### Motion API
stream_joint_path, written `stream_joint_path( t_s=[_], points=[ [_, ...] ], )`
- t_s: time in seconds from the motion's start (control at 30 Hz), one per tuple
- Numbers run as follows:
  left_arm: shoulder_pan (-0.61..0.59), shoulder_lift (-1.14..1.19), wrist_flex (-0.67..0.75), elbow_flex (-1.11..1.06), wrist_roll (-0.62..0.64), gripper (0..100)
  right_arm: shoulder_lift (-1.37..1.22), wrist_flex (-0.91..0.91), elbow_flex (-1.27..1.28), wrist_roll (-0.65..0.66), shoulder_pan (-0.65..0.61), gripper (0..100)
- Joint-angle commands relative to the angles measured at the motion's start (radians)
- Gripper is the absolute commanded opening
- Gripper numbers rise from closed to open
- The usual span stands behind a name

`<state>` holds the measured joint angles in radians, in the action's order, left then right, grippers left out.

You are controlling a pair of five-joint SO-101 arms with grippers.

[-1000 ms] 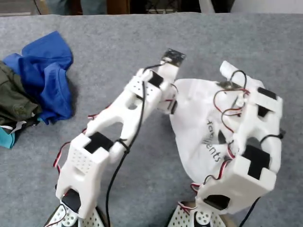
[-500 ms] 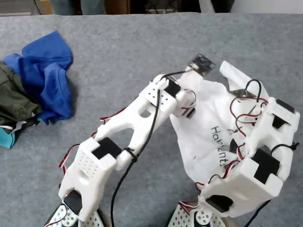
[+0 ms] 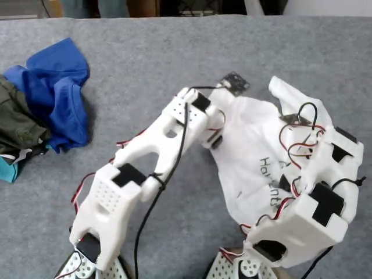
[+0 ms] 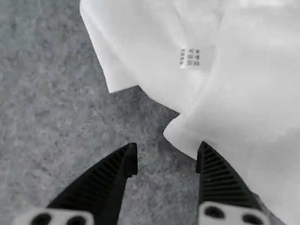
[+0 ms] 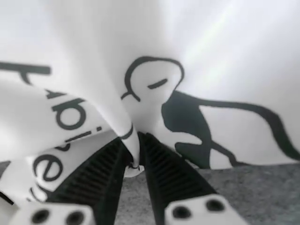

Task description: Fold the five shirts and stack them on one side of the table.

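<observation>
Pinching a raised fold of the white shirt (image 5: 211,47), the right gripper (image 5: 136,140) has both fingers clamped tight on the cloth, right by the printed drawing. The shirt lies crumpled on the right side of the grey table (image 3: 145,52), print facing up, spreading from under the right arm toward the middle. Over at the shirt's left edge, the left gripper (image 4: 167,152) hangs with its fingers spread wide, holding nothing. One finger is over bare table, the other over the white cloth, and a corner of the shirt pokes into the gap between them. A small label (image 4: 189,57) shows on the fabric just beyond. Well apart, at the table's left edge, sits a heap: a blue shirt (image 3: 55,87) partly over a dark green shirt (image 3: 14,125), with a bit of teal cloth (image 3: 6,171) at the near side.
</observation>
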<state>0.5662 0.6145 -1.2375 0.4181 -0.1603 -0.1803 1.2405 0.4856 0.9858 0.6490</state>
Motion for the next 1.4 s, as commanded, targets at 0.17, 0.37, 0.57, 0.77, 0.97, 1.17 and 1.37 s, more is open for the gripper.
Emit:
stream_joint_path(
  t_s=[0.17,0.37,0.57,0.77,0.97,1.17,1.37],
  points=[
    [0.013,0.075,-0.055,0.147,0.072,22,-0.054,-0.046,-0.044,-0.081,0.014,1.8],
    [0.015,0.08,-0.117,0.265,0.098,22,-0.064,-0.043,-0.045,-0.081,0.014,1.8],
    [0.051,0.083,-0.121,0.262,0.097,22,-0.065,-0.043,-0.047,-0.081,0.012,1.8],
    [0.062,0.083,-0.109,0.208,0.103,21,-0.065,-0.044,-0.047,-0.092,0.012,1.8],
    [0.077,0.083,-0.035,0.156,0.141,7,-0.065,-0.048,-0.047,-0.115,0.012,1.8],
    [0.076,0.083,-0.037,0.153,0.146,18,-0.065,-0.048,-0.047,-0.115,0.012,1.8],
    [0.065,0.141,-0.038,0.189,0.178,20,-0.065,-0.048,-0.047,-0.115,0.012,1.8]
  ],
)
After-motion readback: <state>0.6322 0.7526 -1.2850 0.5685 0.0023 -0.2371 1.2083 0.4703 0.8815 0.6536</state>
